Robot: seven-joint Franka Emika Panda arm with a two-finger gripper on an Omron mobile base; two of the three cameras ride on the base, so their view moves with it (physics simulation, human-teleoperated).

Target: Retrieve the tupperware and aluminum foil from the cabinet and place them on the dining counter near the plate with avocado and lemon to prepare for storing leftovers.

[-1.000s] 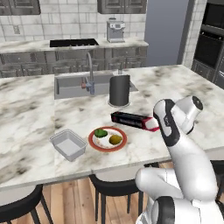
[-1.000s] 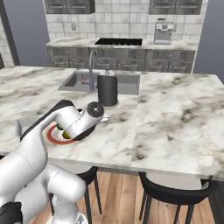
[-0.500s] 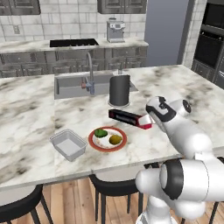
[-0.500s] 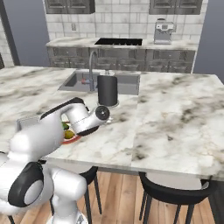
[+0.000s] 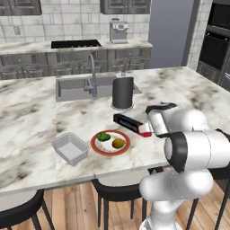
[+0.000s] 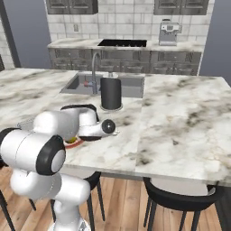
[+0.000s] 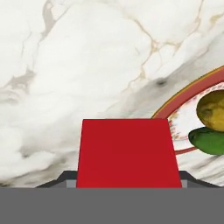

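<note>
above the marble worktop (image 5: 40,112) the aluminum foil (image 5: 132,125) is held in the gripper near the plate (image 5: 110,143) with avocado (image 5: 103,136) and lemon (image 5: 118,143), tupperware (image 5: 69,148) alongside so leftovers gear stays together; can't tell how wide the fingers are.

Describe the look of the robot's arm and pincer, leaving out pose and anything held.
The arm is built of glossy white, rounded shells joined by dark grey to black rings at the joints; the right base view shows the same bulbous links with a small dark round cap near the wrist. No cables or markings are visible. The pincer itself is partly hidden, but its fingers look dark grey.
</note>
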